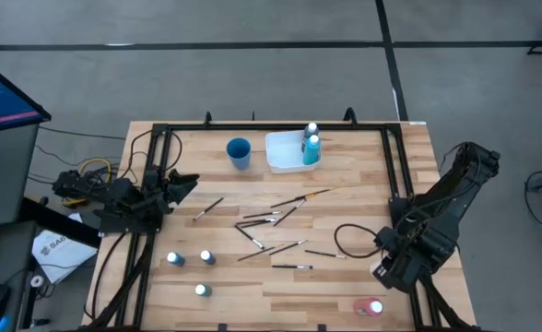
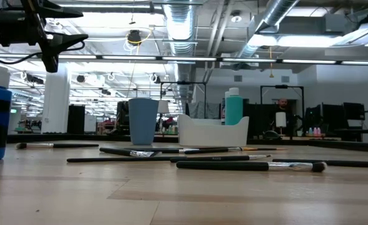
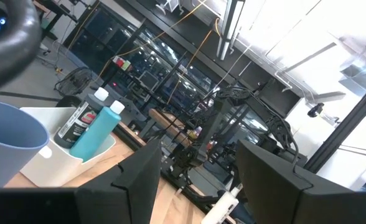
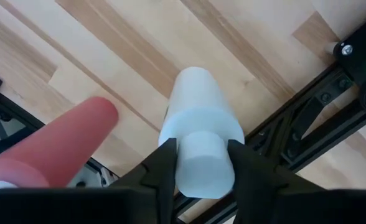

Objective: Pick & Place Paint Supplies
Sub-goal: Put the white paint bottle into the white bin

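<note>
Right wrist view, fingers (image 4: 201, 165) hiding white bottle (image 4: 198, 124) cap sides, red bottle (image 4: 52, 146) cropped

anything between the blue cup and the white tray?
Nothing. In the high view, bare wood separates the blue cup from the white tray; the low view shows the same gap.

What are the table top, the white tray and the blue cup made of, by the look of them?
The table top looks like wood: pale planks with visible grain and joints, with a light satin sheen. The white tray seems to be plastic, smooth and matte, with rounded moulded corners. The blue cup also looks like plastic, plain, opaque and thin-walled, though the pictures alone leave that open.
</note>
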Robot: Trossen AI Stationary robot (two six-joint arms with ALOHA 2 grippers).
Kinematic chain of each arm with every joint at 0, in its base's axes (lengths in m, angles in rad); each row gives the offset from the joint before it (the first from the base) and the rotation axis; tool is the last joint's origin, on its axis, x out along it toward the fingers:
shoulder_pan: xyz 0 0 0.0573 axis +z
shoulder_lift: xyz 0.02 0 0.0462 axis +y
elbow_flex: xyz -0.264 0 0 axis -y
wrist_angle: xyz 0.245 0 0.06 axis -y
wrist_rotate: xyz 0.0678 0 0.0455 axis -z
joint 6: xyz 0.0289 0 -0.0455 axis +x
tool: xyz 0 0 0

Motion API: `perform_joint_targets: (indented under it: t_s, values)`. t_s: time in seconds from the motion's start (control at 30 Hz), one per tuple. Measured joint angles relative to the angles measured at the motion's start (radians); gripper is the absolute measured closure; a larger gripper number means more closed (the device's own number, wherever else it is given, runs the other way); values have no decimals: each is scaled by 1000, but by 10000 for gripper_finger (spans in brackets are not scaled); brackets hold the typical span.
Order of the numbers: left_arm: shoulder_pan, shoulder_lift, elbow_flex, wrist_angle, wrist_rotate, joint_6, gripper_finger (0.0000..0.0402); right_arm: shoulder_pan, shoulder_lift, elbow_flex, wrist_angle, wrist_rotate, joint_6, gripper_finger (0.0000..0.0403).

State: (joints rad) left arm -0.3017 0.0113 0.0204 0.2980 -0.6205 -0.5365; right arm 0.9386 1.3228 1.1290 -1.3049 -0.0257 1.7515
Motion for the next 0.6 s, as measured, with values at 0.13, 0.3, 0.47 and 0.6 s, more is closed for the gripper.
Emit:
perform_joint_targets:
  t_s: [0.13, 0.3, 0.47, 0.6]
  values:
    - [0, 0, 0, 0, 0, 0, 202, -4, 0, 0, -3, -1, -6, 287]
    - [0, 0, 0, 0, 0, 0, 202, -34, 0, 0, -4, -7, -31, 291]
    - [0, 0, 0, 0, 0, 0, 202, -103, -1, 0, -6, -7, -128, 292]
    - [0, 0, 0, 0, 0, 5, 202, -179, -1, 0, -10, -3, -231, 289]
